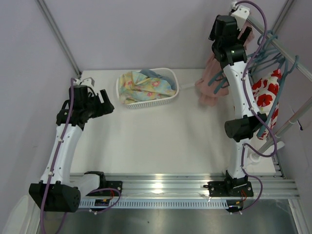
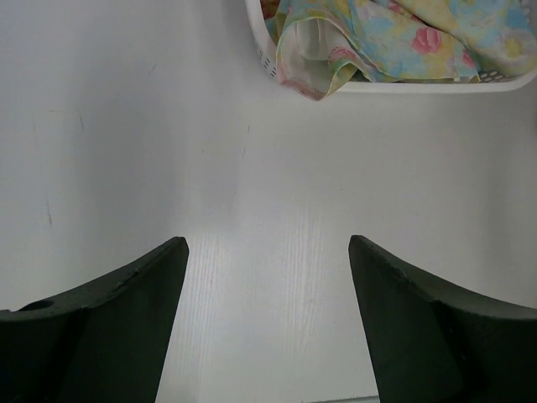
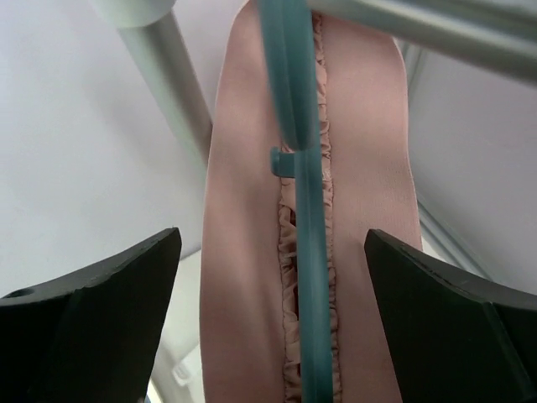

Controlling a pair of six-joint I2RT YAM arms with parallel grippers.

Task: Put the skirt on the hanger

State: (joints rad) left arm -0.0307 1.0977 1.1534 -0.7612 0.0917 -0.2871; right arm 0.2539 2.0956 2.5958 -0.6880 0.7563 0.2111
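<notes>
The dusty-pink skirt (image 1: 208, 85) hangs at the back right, partly hidden behind my right arm. In the right wrist view the skirt (image 3: 243, 252) is draped over a teal hanger (image 3: 306, 252), which hangs below the rail. A teal piece of the hanger (image 1: 218, 84) shows beside the skirt in the top view. My right gripper (image 1: 243, 35) is raised high by the rail; in its wrist view it (image 3: 273, 239) is open, with the skirt and hanger between its fingers and untouched. My left gripper (image 1: 105, 102) is open and empty over the table (image 2: 268, 243).
A white basket (image 1: 165, 100) holds a pastel yellow-and-blue floral cloth (image 1: 144, 85) (image 2: 394, 34) at the back middle. More teal hangers (image 1: 265, 51) and a white cloth with red flowers (image 1: 265, 95) hang on the grey rail (image 1: 290, 58) at the right. A grey post (image 3: 164, 67) stands near the skirt.
</notes>
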